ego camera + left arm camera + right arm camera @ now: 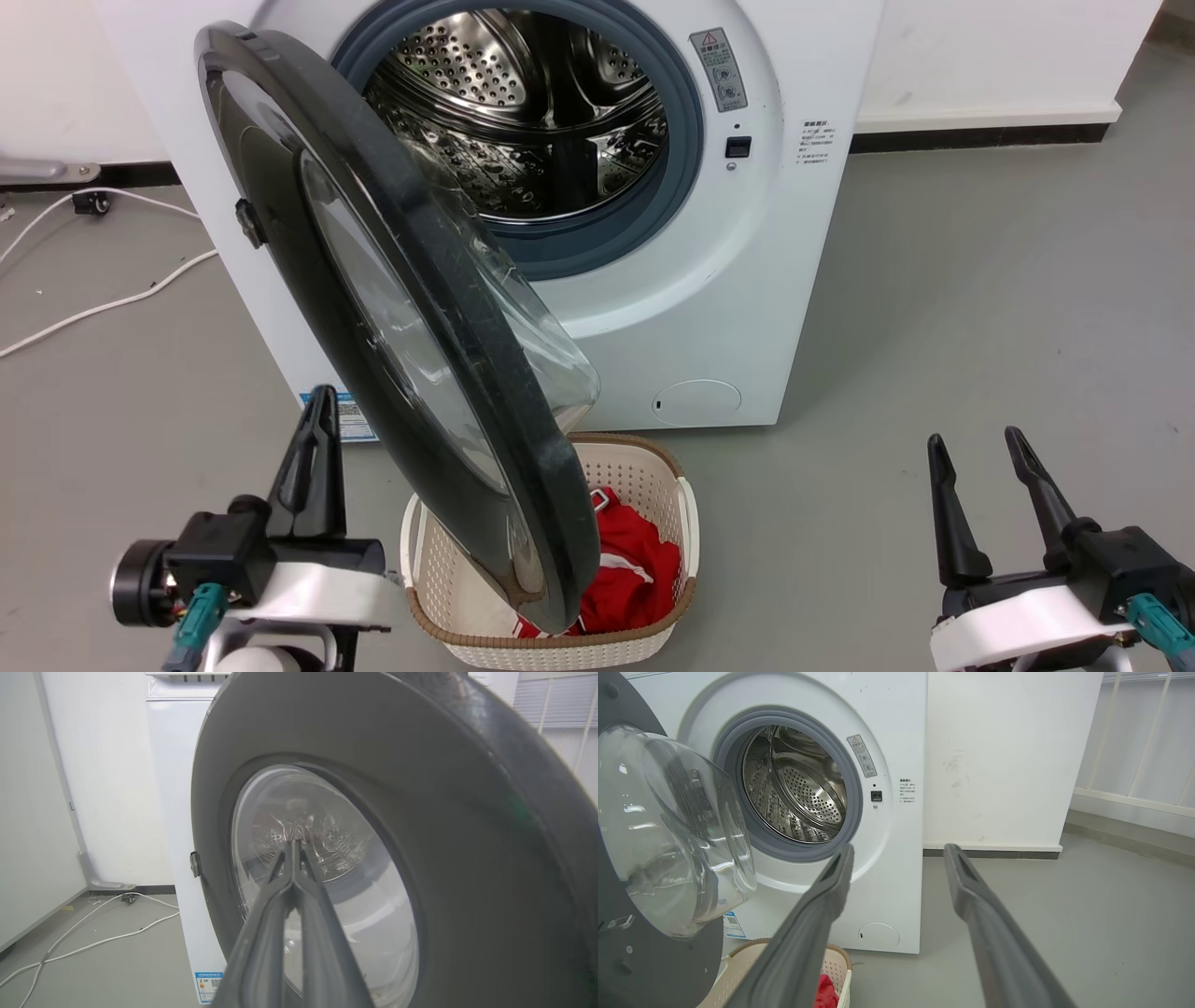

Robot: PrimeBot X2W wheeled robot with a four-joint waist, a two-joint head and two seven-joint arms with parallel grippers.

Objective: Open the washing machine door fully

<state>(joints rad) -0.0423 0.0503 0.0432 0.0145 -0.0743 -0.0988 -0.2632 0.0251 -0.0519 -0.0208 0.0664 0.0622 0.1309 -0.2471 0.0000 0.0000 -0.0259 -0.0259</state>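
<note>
1. The door (401, 308) is seen swung out from the washer (709, 280), hinged on the washer's left side. It stands roughly edge-on to the head camera, partly open and not folded back against the front panel.
2. The door's free edge is seen hanging over the basket (653, 644), which is set on the floor (980, 327) just before the washer. A red cloth (635, 569) is seen inside the basket.
3. The glass bowl (551, 345) is seen bulging from the door's inner face, towards the washer's opening. In the right wrist view the bowl (668, 835) is seen clear and domed, at the left of the frame.
4. The drum (532, 103) is exposed, framed by the grey ring (686, 121).
5. The left gripper (322, 397) is seen low at the left, on the outer side of the door and just beside its rim. Its fingers are pressed together with nothing between them.
6. In the left wrist view, the left gripper (294, 842) is pointed at the door's (420, 835) glass centre. Whether the tips touch the glass cannot be told.
7. The right gripper (974, 439) is seen at the lower right over bare floor, well apart from the door. Its fingers are spread wide and nothing is held.
8. In the right wrist view, the right gripper (899, 848) is aimed at the washer's (896, 742) front, right of the opening.
9. A small round flap (695, 401) is noted low on the front panel.
10. A white cable (103, 303) is seen on the floor left of the washer.
</note>
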